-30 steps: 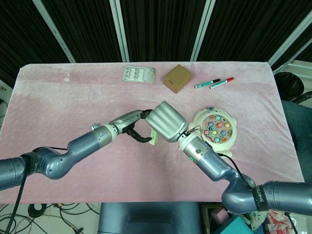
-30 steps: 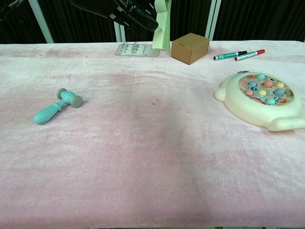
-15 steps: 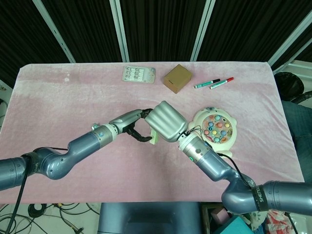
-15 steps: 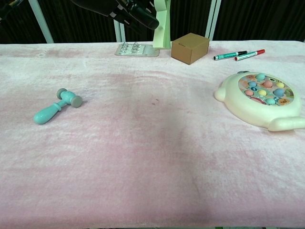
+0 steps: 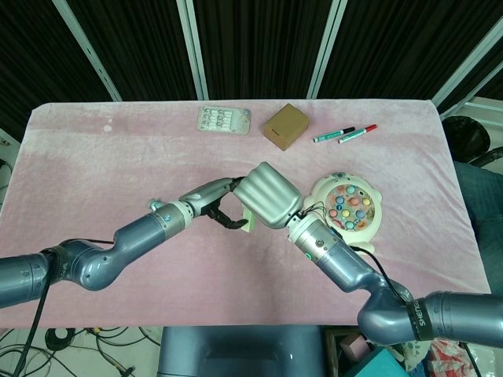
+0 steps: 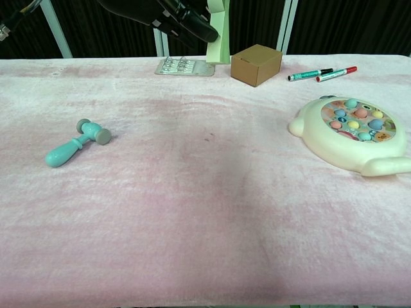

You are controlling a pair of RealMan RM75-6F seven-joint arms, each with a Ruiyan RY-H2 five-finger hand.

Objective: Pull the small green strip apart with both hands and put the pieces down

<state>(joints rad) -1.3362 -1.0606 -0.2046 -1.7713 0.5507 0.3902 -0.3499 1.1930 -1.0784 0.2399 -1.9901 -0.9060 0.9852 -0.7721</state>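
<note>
Green strip: the small pale green strip (image 6: pixel 219 35) hangs above the middle of the table (image 5: pixel 94 165), held up in the air between the two hands; in the chest view it runs upright, its long axis roughly vertical, its top cut off by the frame.
Left hand: the left hand (image 5: pixel 218 206) reaches in from the left with its dark fingers (image 6: pixel 192 27) curled against the strip's left side; it appears to pinch the lower part, though the exact contact is hard to see.
Right hand: the right hand (image 5: pixel 267 195) is seen from the back, fingers folded down over the strip; the head view shows only a sliver of green (image 5: pixel 250 220) below it, so the hold itself is hidden and I judge it a grip, not a sure one.
Key relation: both hands sit on the one strip, left hand to its left and lower, right hand above and to the right; a pull would probably have to run along the strip's upright axis, the hands parting.
Progress: the strip looks to be still in one piece; nothing is laid down yet.
Containers: the cardboard box (image 6: pixel 256 63) at the far side is closed, contents unseen; the blister tray (image 6: pixel 184 66) beside it holds small pale items; the cream fishing-game toy (image 6: pixel 350 135) carries coloured pegs in its top.
Elsewhere: a teal toy hammer (image 6: pixel 76 142) lies to the left, two markers (image 6: pixel 322 74) at the far right.
</note>
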